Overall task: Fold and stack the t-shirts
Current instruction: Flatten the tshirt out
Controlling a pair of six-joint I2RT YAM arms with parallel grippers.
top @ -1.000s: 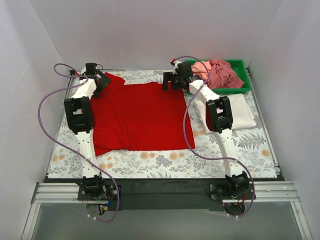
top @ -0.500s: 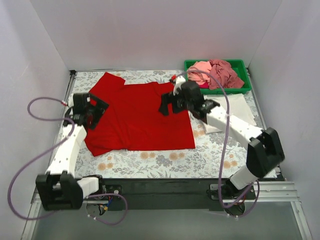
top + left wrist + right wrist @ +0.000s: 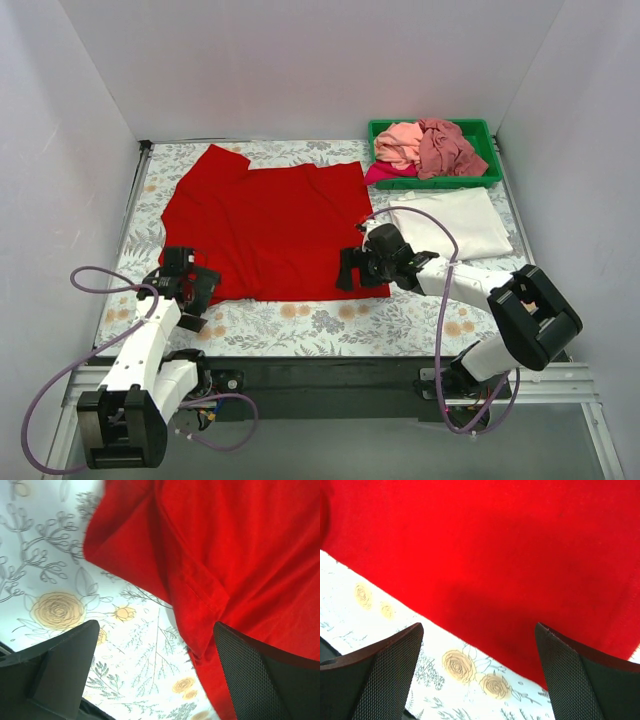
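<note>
A bright red t-shirt [image 3: 270,225] lies spread flat on the flowered table cloth. My left gripper [image 3: 192,292] is open and empty, low over the shirt's near left corner, whose hem shows in the left wrist view [image 3: 210,580]. My right gripper [image 3: 349,270] is open and empty, low over the shirt's near right hem, which shows in the right wrist view [image 3: 485,555]. A white t-shirt [image 3: 450,223] lies folded at the right. Pink, dusty rose and magenta shirts [image 3: 430,145] are heaped in the green tray [image 3: 478,181].
White walls close the table in at the back and both sides. The flowered cloth [image 3: 330,322] shows as a bare strip between the red shirt and the near edge. Purple cables loop from both arms.
Both arms have drawn back from the shirt's far corners to its near corners, coming low over the near hem. The red shirt lies much as before, with its far edge unchanged.
</note>
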